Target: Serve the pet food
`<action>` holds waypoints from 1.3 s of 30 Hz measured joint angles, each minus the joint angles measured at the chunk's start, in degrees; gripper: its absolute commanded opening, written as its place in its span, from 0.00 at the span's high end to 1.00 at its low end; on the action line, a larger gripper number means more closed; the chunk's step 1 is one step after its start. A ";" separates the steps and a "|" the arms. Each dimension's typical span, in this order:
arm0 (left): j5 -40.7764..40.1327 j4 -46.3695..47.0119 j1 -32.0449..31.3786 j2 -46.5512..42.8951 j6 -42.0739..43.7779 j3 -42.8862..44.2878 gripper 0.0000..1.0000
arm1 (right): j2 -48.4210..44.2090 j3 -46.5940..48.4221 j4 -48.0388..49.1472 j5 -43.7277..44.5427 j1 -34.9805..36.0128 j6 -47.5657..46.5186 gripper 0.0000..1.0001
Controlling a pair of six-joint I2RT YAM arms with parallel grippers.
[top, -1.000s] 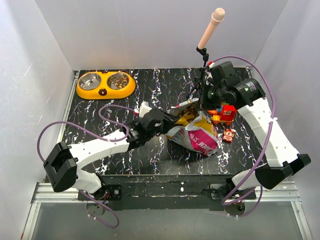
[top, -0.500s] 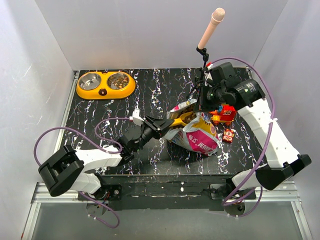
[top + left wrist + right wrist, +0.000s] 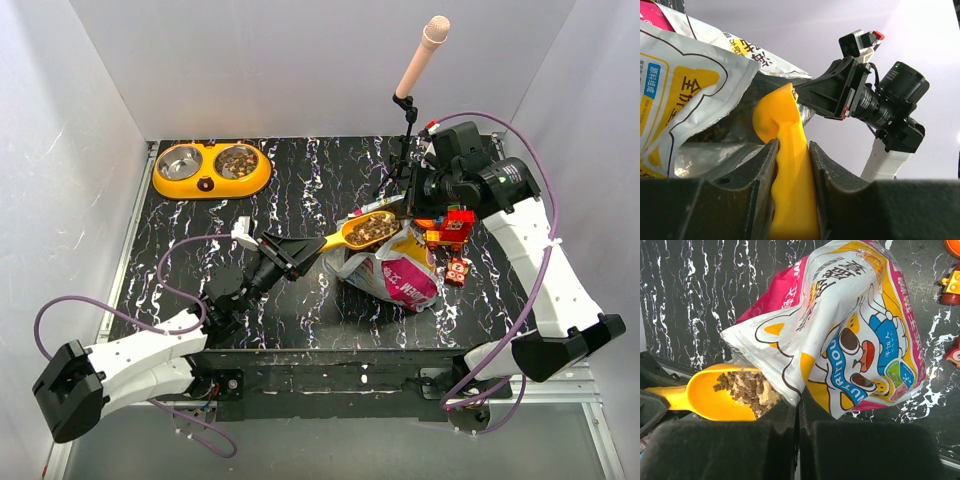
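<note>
Since a second ago the left arm has drawn back toward 7 o'clock, and the yellow scoop [image 3: 370,230] that was buried in the bag [image 3: 398,280] now sits outside its mouth, heaped with pet food [image 3: 372,229], small brown pellets in a loose, gritty mound. The left gripper [image 3: 312,245] is clamped on the scoop's smooth plastic handle, which points toward 8 o'clock from the oval bowl. The left wrist view shows that grip closely: the handle [image 3: 790,195] is squeezed between two dark ribbed fingers [image 3: 752,200], and the underside of the bowl hides the load. The right wrist view shows what that one cannot: the kibble [image 3: 747,387] is piled in the scoop [image 3: 710,397], right against the bag's torn lip. The glossy, crinkled bag [image 3: 845,330], printed white, yellow and pink with a cartoon animal, lies toward 4 o'clock on the black marbled table [image 3: 200,225]. The right gripper [image 3: 799,407] has its jaws closed on the bag's upper edge and holds the mouth up. In the top view only, a yellow double feeder [image 3: 211,170] rests at 10 o'clock, with more pellets in its right steel cup, and blocky toy bricks [image 3: 450,228] sit at 3 o'clock, just beside the bag.
</note>
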 measured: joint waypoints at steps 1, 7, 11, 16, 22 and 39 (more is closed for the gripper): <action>0.02 -0.31 -0.02 -0.81 -0.15 -0.44 1.00 | 0.00 0.00 0.00 -0.02 0.00 -0.07 0.99; 0.04 -1.09 -0.04 -2.25 -0.39 -1.20 1.00 | 0.00 0.09 -0.04 -0.02 0.00 -0.35 0.99; -0.96 -0.39 -0.11 -1.73 -0.63 -1.22 1.00 | 0.00 0.09 -0.04 0.02 0.00 -0.50 0.99; -3.26 3.76 -0.15 3.28 -2.05 -1.70 1.00 | 0.15 0.66 -0.57 0.31 0.00 -0.70 0.99; -6.10 1.36 -1.42 -4.24 -2.32 -5.09 1.00 | 0.17 0.87 -0.92 0.61 0.00 -0.90 0.99; -7.89 15.85 -2.29 0.90 -3.85 -10.49 1.00 | 0.76 1.27 -0.96 0.42 -0.15 -0.55 0.99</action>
